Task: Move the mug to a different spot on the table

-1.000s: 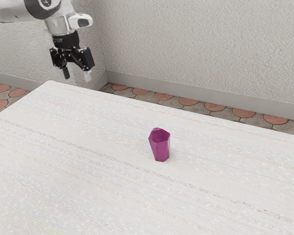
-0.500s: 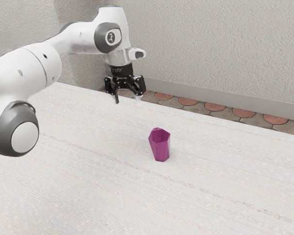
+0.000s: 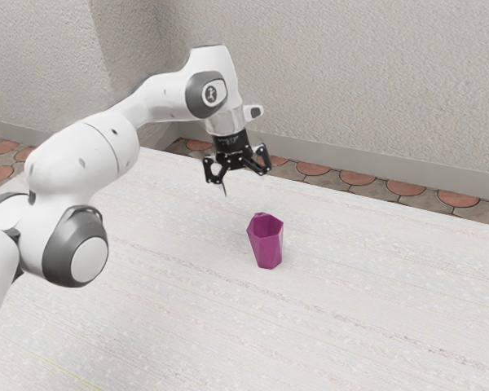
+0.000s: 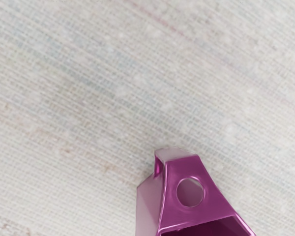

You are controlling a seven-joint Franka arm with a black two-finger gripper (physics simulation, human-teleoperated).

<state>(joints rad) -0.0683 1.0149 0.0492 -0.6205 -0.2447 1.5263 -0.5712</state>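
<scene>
A magenta faceted mug [image 3: 265, 240] stands upright on the white table [image 3: 147, 326], near the middle. My black gripper [image 3: 243, 181] hangs open in the air above and behind the mug, slightly toward the exterior view's left, with nothing between its fingers. In the wrist view the mug [image 4: 191, 201] appears from above, its handle with a round hole facing up and its rim cut off by the picture's edge.
The pale table surface [image 4: 88, 73] stretches wide around the mug. Behind the table runs a rough plaster wall [image 3: 350, 73] above a floor of reddish tiles [image 3: 391, 187]. My white arm [image 3: 90, 163] comes in from the exterior view's left.
My arm has swung from the upper left toward the exterior view's right and lowered. The gripper now hangs close above the mug. The mug has not moved.
</scene>
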